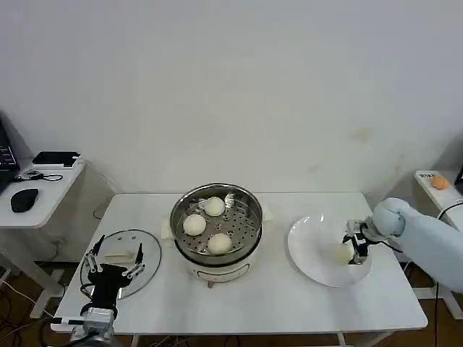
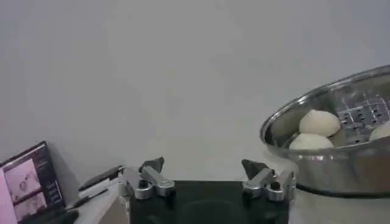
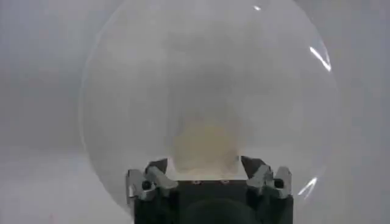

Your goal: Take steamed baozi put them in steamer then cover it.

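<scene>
The steamer [image 1: 249, 206] stands mid-table with three steamed baozi [image 1: 194, 224] on its perforated tray; its steel rim [image 2: 317, 100] and three buns [image 2: 319, 122] appear in the left wrist view. One more baozi [image 1: 340, 253] lies on the white plate [image 1: 307, 246] to the right. My right gripper [image 1: 354, 247] is down at this bun, open, a finger on either side of it [image 3: 204, 143]. My left gripper [image 1: 114, 262] hovers open over the clear glass lid [image 1: 148, 253] at the table's left, holding nothing [image 2: 203, 167].
A side desk on the left carries a mouse [image 1: 24, 199] and a dark device [image 1: 56, 157]; a lit screen [image 2: 30, 182] is near the left arm. A shelf at the right holds an orange object [image 1: 439, 182]. Bare tabletop lies in front of the steamer.
</scene>
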